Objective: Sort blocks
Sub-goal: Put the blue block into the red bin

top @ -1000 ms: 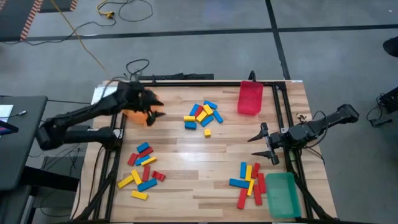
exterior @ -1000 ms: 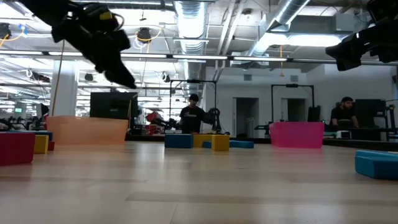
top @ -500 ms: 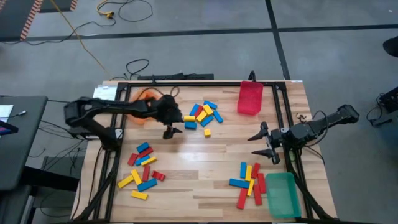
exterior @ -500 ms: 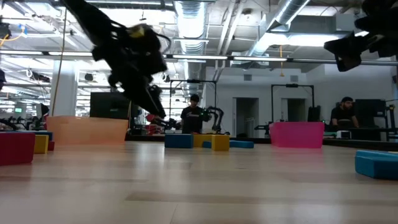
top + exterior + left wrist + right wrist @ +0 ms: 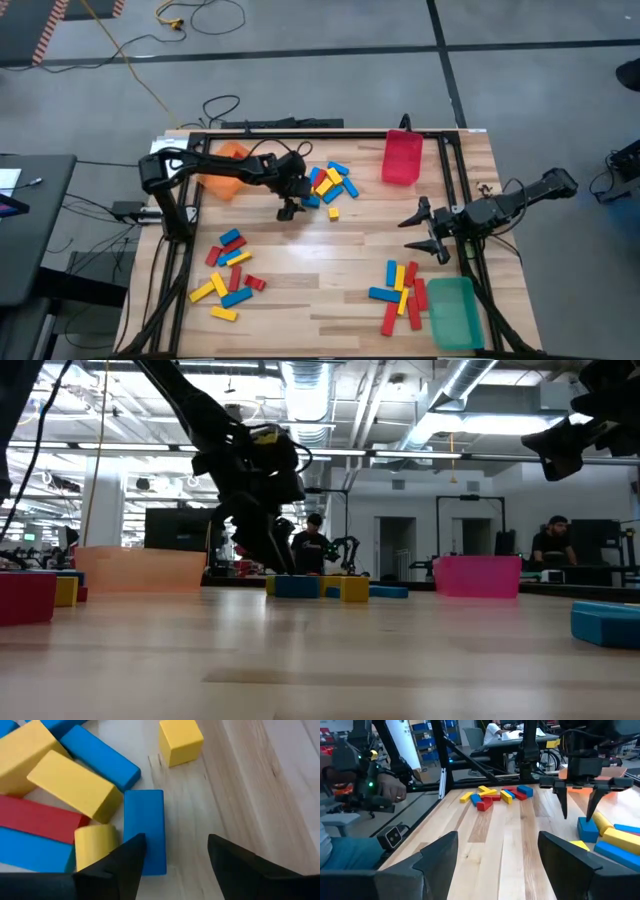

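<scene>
high view: left gripper (image 5: 290, 207) down at the near edge of the middle pile of blocks (image 5: 326, 185), fingers apart, holding nothing. left wrist view: fingers on either side of bare wood, right beside a blue block (image 5: 144, 830) (just touching one finger, it seems). more blocks (image 5: 229, 274) at front left, others (image 5: 400, 290) by the green bin (image 5: 455, 312). right gripper (image 5: 428, 231) waiting at the right side, wide open, empty.

Bright even overhead light; ceiling strip glare in low view; soft shadows; left wrist view sharp.
</scene>
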`<state>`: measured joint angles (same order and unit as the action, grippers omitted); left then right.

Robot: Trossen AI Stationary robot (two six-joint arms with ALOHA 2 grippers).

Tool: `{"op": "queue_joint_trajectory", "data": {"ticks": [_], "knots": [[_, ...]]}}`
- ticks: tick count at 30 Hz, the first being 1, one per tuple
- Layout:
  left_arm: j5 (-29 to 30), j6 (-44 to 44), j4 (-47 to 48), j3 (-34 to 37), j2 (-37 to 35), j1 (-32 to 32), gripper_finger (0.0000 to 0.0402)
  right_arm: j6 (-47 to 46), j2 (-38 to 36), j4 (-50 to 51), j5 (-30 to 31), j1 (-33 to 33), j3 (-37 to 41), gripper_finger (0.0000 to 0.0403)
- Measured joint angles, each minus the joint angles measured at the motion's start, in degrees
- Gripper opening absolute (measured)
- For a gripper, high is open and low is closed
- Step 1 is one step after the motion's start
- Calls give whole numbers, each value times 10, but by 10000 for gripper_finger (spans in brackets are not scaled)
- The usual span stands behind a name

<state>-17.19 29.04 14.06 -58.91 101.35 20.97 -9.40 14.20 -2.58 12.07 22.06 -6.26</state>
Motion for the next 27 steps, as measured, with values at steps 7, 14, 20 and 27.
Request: {"op": "queue_joint_trajectory", "data": {"ticks": [7,14,20,27], "knots": [[5,12,4,-15,-12,0,203,-9,0,8,0,0,11,290],[19,32,5,-14,11,2,203,-7,0,5,0,0,11,290],[55,21,-14,-17,45,9,202,-7,0,4,0,0,11,290],[87,18,-11,-13,48,9,191,-16,0,6,0,0,11,290]]}}
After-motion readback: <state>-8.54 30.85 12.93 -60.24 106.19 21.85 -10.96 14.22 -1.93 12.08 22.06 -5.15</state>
